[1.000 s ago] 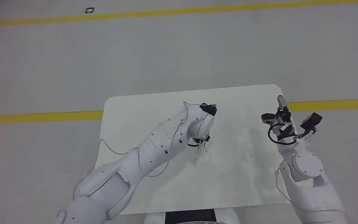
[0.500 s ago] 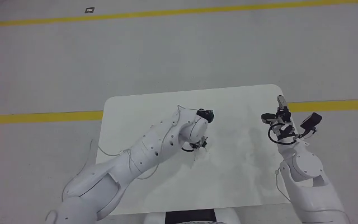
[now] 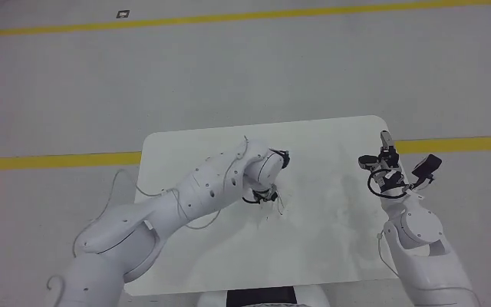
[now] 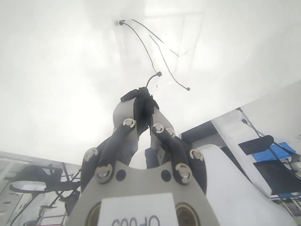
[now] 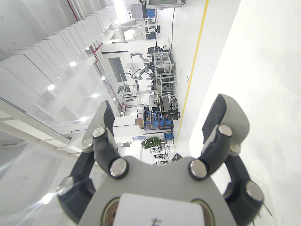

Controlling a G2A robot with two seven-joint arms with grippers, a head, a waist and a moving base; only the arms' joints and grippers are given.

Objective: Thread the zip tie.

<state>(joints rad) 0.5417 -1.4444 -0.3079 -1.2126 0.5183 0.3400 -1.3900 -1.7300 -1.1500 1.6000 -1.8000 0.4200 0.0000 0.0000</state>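
- Black zip tie point(image 4: 152, 77): your left jaws clamp it near its head, over the surface point(image 3: 330, 153) middle.
- Right jaws gape wide at the surface's right edge.
- Pickup looks done; next, bring them over to thread.

The top view is taken from above the arms and is faced downward. The whole bench point(image 3: 337, 146) is taken in from well above, with the floor and a far yellow line point(image 3: 253, 15) seen beyond its far edge. The left wrist view is taken from just behind the left pincer point(image 4: 143, 95) and is aimed along its fingers at the bench's middle, seen close. The zip tie point(image 4: 154, 76) at its tips is included, and that patch of bench is shared with the top view. The right wrist view is taken from just behind the right pincer point(image 5: 163, 102), is rolled on its side, and is faced outward over the floor into the hall. The far yellow line is shared with the top view.
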